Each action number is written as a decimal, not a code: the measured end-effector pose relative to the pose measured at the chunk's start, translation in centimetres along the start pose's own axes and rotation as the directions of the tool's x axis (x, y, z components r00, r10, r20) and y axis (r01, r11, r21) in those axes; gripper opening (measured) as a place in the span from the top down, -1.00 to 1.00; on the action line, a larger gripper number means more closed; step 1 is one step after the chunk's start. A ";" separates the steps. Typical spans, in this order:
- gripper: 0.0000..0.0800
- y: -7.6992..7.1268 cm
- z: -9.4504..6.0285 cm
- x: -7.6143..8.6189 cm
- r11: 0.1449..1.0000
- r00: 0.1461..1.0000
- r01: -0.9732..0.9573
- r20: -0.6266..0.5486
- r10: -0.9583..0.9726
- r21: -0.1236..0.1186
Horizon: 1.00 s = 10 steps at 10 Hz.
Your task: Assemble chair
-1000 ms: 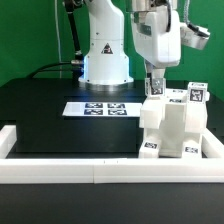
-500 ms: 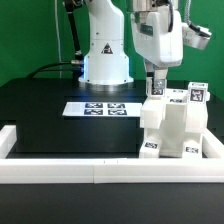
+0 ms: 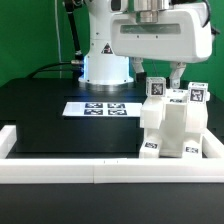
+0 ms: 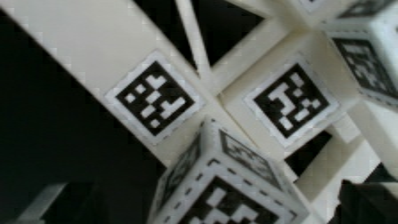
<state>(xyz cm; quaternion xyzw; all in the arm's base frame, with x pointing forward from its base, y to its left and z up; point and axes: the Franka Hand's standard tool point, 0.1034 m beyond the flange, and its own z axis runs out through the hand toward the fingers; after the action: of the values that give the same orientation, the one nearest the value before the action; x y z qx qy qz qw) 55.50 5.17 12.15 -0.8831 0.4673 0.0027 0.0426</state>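
The chair [image 3: 172, 125] is a blocky white assembly with small black-and-white tags, standing on the black table at the exterior view's right. A tagged post [image 3: 156, 88] rises at its top. My gripper [image 3: 160, 78] hangs just above the chair, turned so its broad side faces the camera. It is open, with one finger on each side of the post and nothing held. The wrist view is filled by tagged white chair pieces [image 4: 285, 98] seen very close, with one tagged block [image 4: 240, 185] between the jaws. The fingertips are dark and barely show there.
The marker board [image 3: 100, 108] lies flat on the table at mid-back. A long low white border rail [image 3: 70, 168] runs along the front, with a side section [image 3: 8, 138] at the exterior view's left. The robot base [image 3: 105, 62] stands behind.
The gripper has turned around its vertical axis over the chair top; its broad side now faces the camera and both fingers show spread apart. The chair has not moved.
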 end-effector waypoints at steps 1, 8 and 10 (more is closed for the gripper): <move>-0.62 0.0 0.0 0.0 0.995 0.995 0.096 0.000 -0.096 0.000; -0.62 0.0 0.2 -0.1 0.819 0.819 0.574 0.002 -0.574 -0.005; -0.62 0.0 0.2 -0.1 0.757 0.757 0.654 0.004 -0.654 -0.006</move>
<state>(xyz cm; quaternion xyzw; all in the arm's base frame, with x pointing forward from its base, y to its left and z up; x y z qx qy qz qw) 55.40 5.27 11.92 -0.9907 0.1299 -0.0102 0.0384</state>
